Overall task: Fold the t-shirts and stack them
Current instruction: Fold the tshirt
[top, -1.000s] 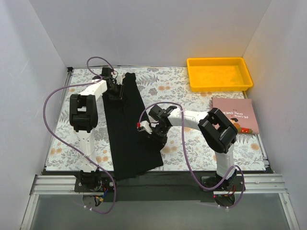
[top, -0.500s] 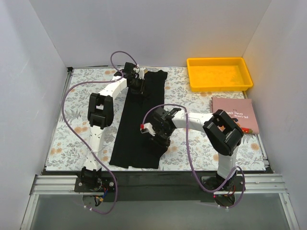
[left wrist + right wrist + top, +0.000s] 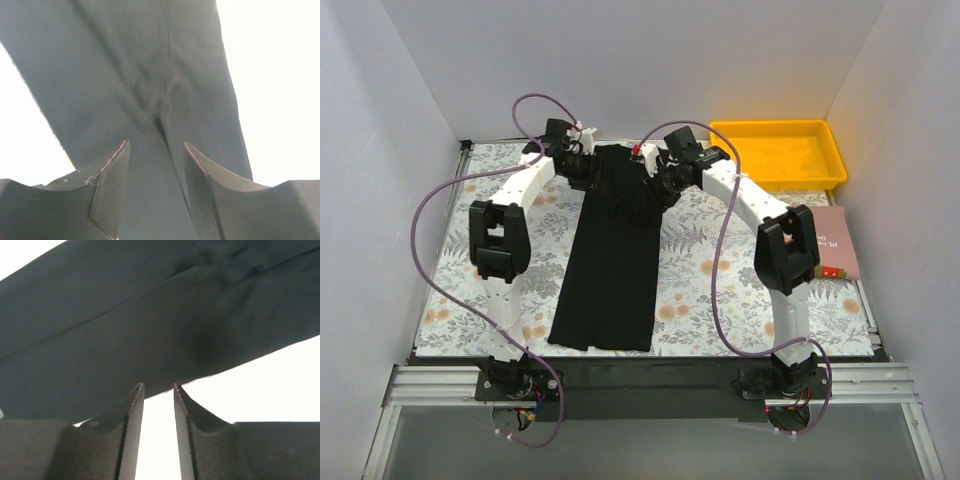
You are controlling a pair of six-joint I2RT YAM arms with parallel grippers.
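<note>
A black t-shirt (image 3: 610, 260), folded into a long narrow strip, lies flat on the floral table, running from the far edge to the near edge. My left gripper (image 3: 582, 168) is at its far left corner. In the left wrist view it (image 3: 156, 144) is open, and creased black fabric (image 3: 125, 60) fills the view under and between the fingers. My right gripper (image 3: 660, 180) is at the shirt's far right corner. In the right wrist view it (image 3: 158, 386) has a narrow gap with only bright table in it, and its fingertips are at the shirt's edge (image 3: 125, 330).
A yellow tray (image 3: 780, 183) stands at the far right. A pinkish book (image 3: 835, 240) lies at the right edge, partly behind the right arm. Purple cables loop over both arms. White walls enclose the table on three sides.
My right gripper has moved from the shirt's middle to its far right corner. My left gripper has shifted left along the far edge. The shirt's far end has moved left and lies straighter.
</note>
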